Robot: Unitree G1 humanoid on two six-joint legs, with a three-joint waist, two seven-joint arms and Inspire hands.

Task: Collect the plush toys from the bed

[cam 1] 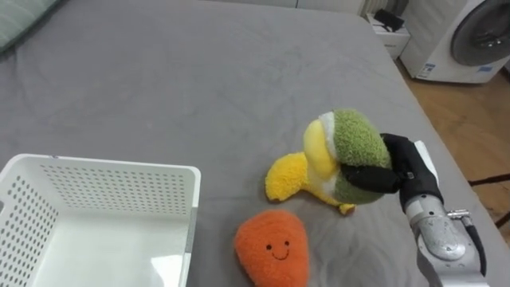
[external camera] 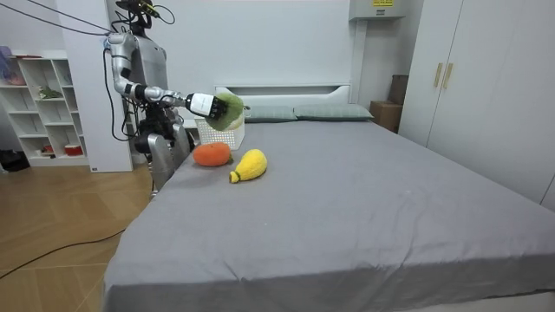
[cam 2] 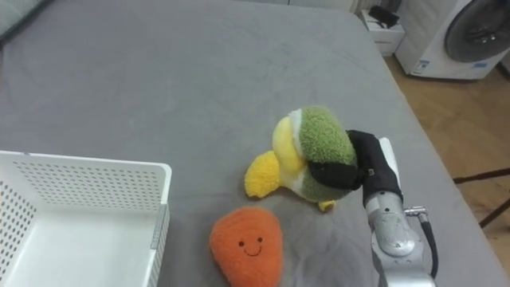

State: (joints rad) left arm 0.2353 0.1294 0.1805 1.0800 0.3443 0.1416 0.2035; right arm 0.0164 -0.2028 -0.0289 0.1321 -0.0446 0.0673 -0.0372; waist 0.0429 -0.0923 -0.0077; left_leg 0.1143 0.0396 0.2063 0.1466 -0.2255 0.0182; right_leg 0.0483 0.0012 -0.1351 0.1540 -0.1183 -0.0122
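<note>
My right hand is shut on a green plush toy with a white and yellow side, and holds it above the grey bed. In the room view the hand carries the green toy clear of the bedding. Under it lies a yellow plush toy, partly hidden by the green one and also seen in the room view. An orange plush toy with a smiling face rests nearer to me. At my lower left a white perforated basket stands on the bed with nothing showing inside.
I stand at the bed's side, at the room view's left. The bed's right edge runs close past my right arm, with wooden floor beyond. A washing machine stands at the far right. Pillows lie at the headboard.
</note>
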